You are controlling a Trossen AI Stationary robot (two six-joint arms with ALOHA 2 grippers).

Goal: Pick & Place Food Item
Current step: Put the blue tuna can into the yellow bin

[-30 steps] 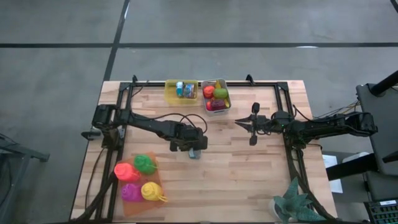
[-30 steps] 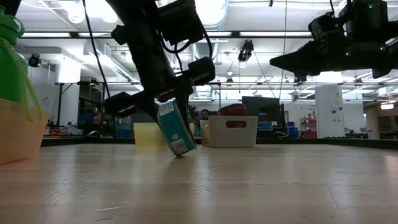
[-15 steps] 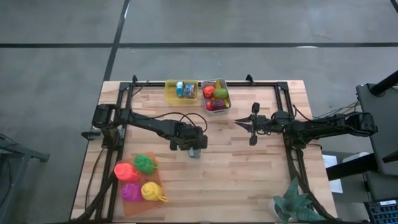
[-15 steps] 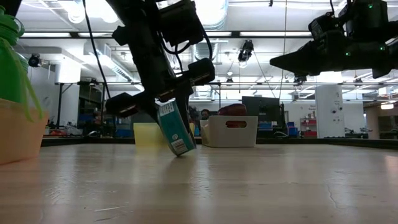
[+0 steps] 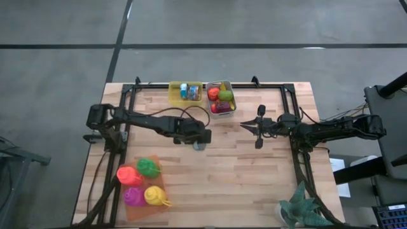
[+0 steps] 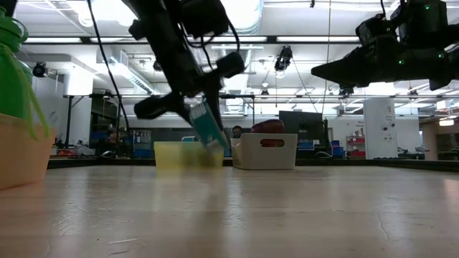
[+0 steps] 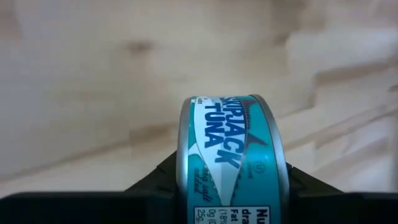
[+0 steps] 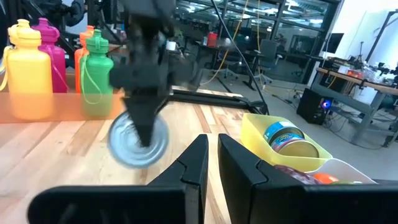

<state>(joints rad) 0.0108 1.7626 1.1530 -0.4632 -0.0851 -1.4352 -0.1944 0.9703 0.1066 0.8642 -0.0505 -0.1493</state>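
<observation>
one tuna can (image 7: 233,158) clamped in left pincer (image 5: 198,141) above wooden table (image 5: 254,178); right pincer (image 5: 245,126) together.

Tuna can (image 5: 199,145) in left pincer (image 5: 200,141) above table (image 5: 254,184) centre, bins (image 5: 185,93) behind, bottles (image 5: 143,182) front-left, right pincer (image 5: 245,125) right.

The middle of the desk (image 5: 254,184) is left bare, so wide passage is offered there. At the far edge, the way is blocked by a yellow bin (image 5: 185,93) and a white bin (image 5: 220,97), set side by side and both partly filled. The near left corner is taken up by four coloured bottles (image 5: 143,183). Mid-desk, airspace is occupied by the left gripper (image 5: 198,141) with its tuna can (image 7: 231,158) and by the right gripper (image 5: 247,126).
</observation>
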